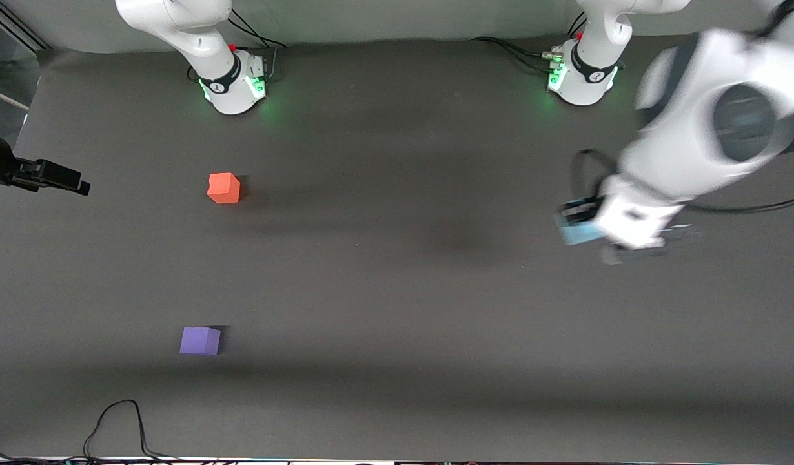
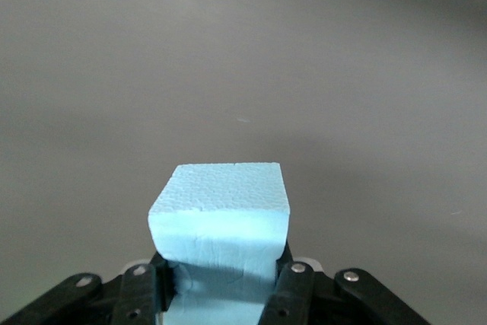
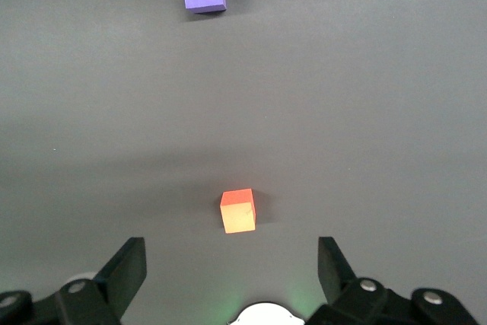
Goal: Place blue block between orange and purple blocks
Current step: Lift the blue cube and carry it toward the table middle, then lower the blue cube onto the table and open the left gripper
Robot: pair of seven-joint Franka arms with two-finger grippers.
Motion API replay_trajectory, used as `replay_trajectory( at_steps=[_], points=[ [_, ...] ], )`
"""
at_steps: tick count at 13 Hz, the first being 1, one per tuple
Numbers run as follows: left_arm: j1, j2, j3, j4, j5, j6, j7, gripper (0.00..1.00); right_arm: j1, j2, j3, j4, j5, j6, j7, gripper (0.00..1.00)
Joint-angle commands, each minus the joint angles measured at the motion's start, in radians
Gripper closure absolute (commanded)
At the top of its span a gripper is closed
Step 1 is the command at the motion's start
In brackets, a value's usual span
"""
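Blue block point(image 2: 219, 222) is pinched in the left gripper point(image 1: 594, 223), up in the air over bare mat at the left arm's end of the table, well apart from the orange block point(image 1: 224, 188) and purple block point(image 1: 201, 340). Looks like pale sky-blue grainy foam, squishy, gripped low on its sides. Honestly, it could twist or slip on the long carry, or nudge a neighbour when set down. Right gripper point(image 3: 232, 279) waits spread wide, hanging over the mat some way from the orange one.

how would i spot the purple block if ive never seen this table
Start at the dark table, toward the right arm's end. Two cubes sit there; the purple block is the one nearer the front camera. The orange block lies farther back.
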Motion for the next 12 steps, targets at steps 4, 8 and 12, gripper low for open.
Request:
replay_trajectory(
  at_steps=[4, 8, 12],
  points=[
    [-0.274, 0.453, 0.008, 0.368, 0.11, 0.192, -0.315, 0.63, 0.042, 0.008, -0.005, -0.001, 0.006, 0.031, -0.065, 0.0],
    [-0.36, 0.583, 0.024, 0.37, 0.191, 0.371, -0.442, 0.62, 0.045, 0.014, -0.007, -0.003, 0.001, 0.04, -0.067, 0.0],
    [-0.477, 0.677, 0.13, 0.373, 0.215, 0.509, -0.522, 0.63, 0.061, 0.048, -0.007, -0.004, 0.007, 0.072, -0.067, 0.0]
  ],
)
